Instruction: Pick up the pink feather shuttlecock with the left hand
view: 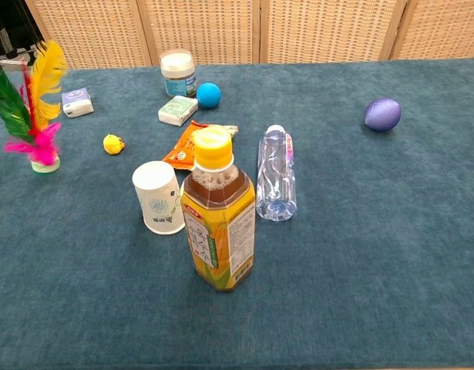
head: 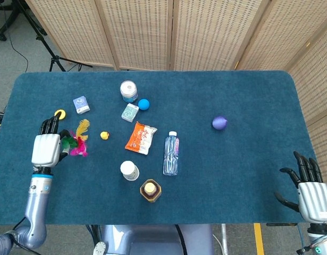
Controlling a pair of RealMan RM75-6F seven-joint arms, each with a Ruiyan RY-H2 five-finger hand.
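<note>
Left robot hand [head: 45, 149] near the left edge of the bench [head: 248, 159], back of the palm toward the head camera, fingers pointing to the far edge. It grasps the pink feather shuttlecock [head: 77, 139]: feathers stick out on its inner side in the head view. In the chest view the shuttlecock [view: 32, 108] stands upright with yellow, green and pink feathers up and its pale base down; whether the base touches the cloth cannot be told, and the hand itself falls outside that view.

Right robot hand [head: 310, 191] at the near right corner of the bench, released, fingers spread, holding nothing.

Other items on the bench:
- yellow disc [head: 60, 113] just beyond the left robot hand's fingertips.
- small blue-white box [head: 81, 104] toward the far left.
- small yellow toy [head: 105, 135] near the feathers, apart from them.
- white jar [head: 128, 91], blue ball [head: 144, 104] and pale green box [head: 130, 112] in a far cluster.
- orange snack packet [head: 141, 137], clear water bottle [head: 171, 153] lying on its side, white paper cup [head: 130, 170] and yellow-capped tea bottle [head: 150, 190] standing upright toward the near edge.
- purple ball [head: 219, 122] alone, right of centre.
</note>
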